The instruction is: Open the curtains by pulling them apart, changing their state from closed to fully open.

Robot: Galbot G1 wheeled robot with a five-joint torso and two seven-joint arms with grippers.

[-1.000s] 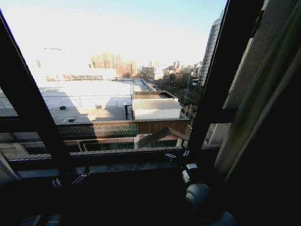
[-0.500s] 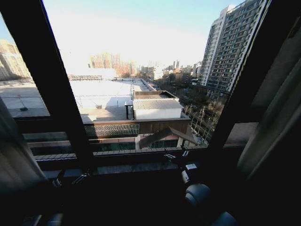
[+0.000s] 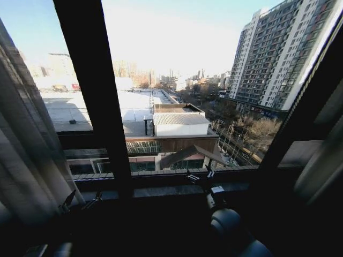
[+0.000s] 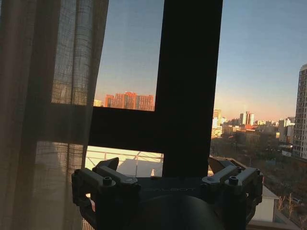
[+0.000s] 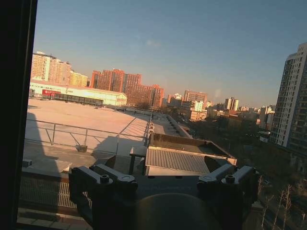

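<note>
head camera facing window frame (image 3: 94, 96), wrist cameras level, sharing skyline

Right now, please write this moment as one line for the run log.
curtains: left panel and right panel at the window's sides, middle glass uncovered | left hand: open, holding nothing | right hand: open, holding nothing

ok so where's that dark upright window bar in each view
Head view: the window bar stands left of centre, between the left curtain and the flat roof.
Left wrist view: the window bar rises beyond the left end effector, with the left curtain beside it.
Right wrist view: the window bar borders the flat roof.
Shared landmark: the orange apartment blocks on the skyline.
</note>
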